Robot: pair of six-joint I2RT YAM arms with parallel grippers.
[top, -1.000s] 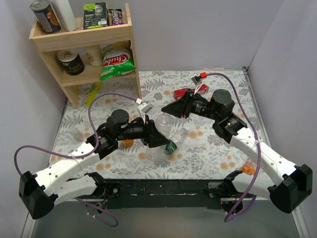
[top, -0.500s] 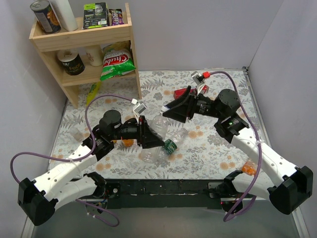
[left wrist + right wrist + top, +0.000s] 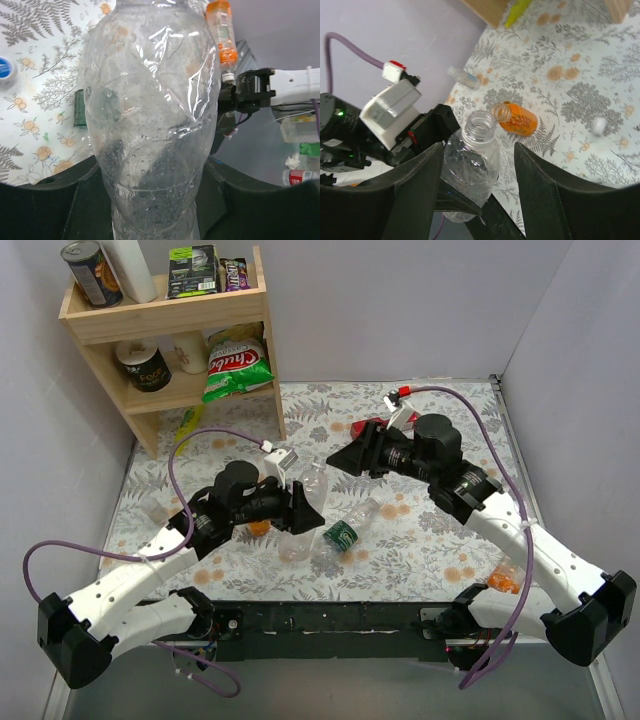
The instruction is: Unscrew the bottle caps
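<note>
1 clear plain bottle [image 3: 155,125], neck uncapped, is clamped in the left end effector [image 3: 298,508]; right end effector [image 3: 345,457] faces its mouth, fingers spread apart, over the floral desk [image 3: 440,550]

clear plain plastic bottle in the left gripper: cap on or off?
Off. The clear plain plastic bottle shows a bare, open neck in the right wrist view, no cap on it; the left gripper holds its body.
</note>
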